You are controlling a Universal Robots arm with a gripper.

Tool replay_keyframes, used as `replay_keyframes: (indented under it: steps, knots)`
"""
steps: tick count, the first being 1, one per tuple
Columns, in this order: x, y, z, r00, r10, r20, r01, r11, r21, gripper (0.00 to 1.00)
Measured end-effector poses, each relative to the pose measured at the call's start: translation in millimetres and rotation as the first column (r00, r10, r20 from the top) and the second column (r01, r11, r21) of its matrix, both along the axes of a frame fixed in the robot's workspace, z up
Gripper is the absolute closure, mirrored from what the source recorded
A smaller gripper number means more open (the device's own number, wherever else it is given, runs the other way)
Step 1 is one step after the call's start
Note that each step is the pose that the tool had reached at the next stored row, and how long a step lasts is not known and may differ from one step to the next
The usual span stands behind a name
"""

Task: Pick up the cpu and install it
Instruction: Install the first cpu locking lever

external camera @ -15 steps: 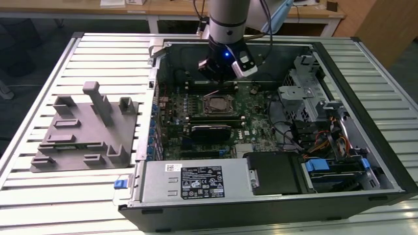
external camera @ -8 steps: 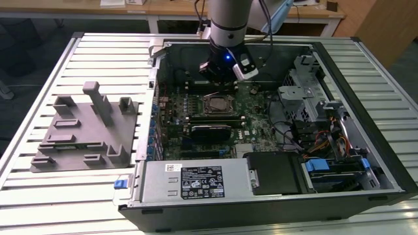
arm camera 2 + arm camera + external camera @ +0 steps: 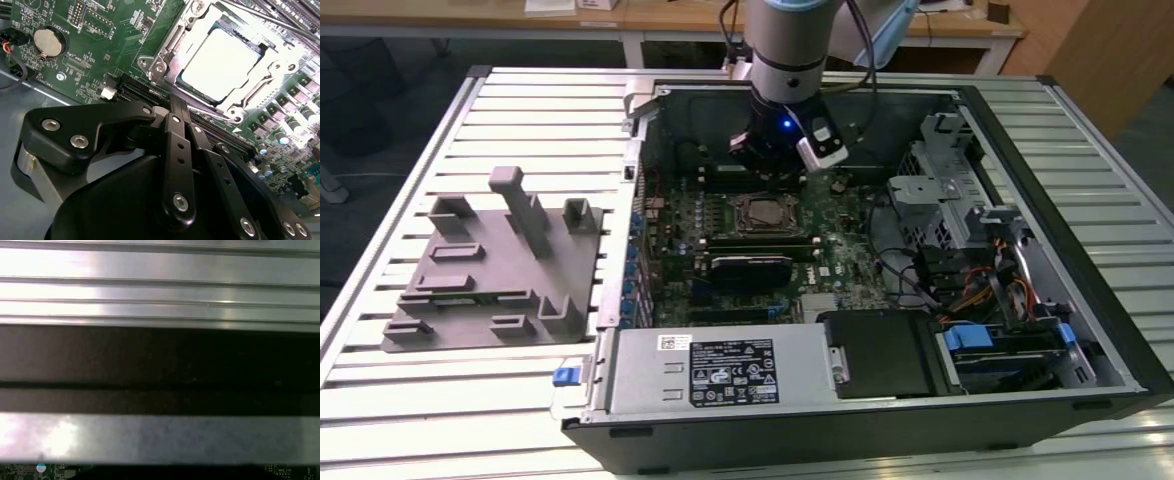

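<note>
The claw [image 3: 771, 172] hangs inside the open computer case [image 3: 1067, 360], just above the green board [image 3: 120, 45]. In the second wrist view its black fingers [image 3: 176, 150] lie pressed close together with nothing between them. The chip [image 3: 220, 62] sits in its metal socket [image 3: 165, 60], near the fingertips but apart from them.

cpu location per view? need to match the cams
Exterior view: the cpu sits in the socket mid-motherboard, just below the gripper.
Second wrist view: cpu, a pale square plate inside the metal socket frame, beyond the black gripper linkage.
First wrist view: I can't make it out among the metal bands.
Shared landmark: the green motherboard.
</note>
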State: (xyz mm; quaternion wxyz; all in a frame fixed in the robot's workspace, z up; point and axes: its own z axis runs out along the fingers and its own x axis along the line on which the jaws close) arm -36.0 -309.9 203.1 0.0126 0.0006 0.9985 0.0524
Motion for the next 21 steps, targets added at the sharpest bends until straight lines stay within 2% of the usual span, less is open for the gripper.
replay_keyframes:
  steps: [10, 21]
  knots:
    - [0.7, 0.0, -3.9, 1.0, 0.0, -0.0001, 0.0, 1.0, -0.0006, 0.89]
    - [1.9, 0.0, -2.2, 1.0, 0.0, 0.0002, 0.0, 1.0, -0.0012, 0.89]
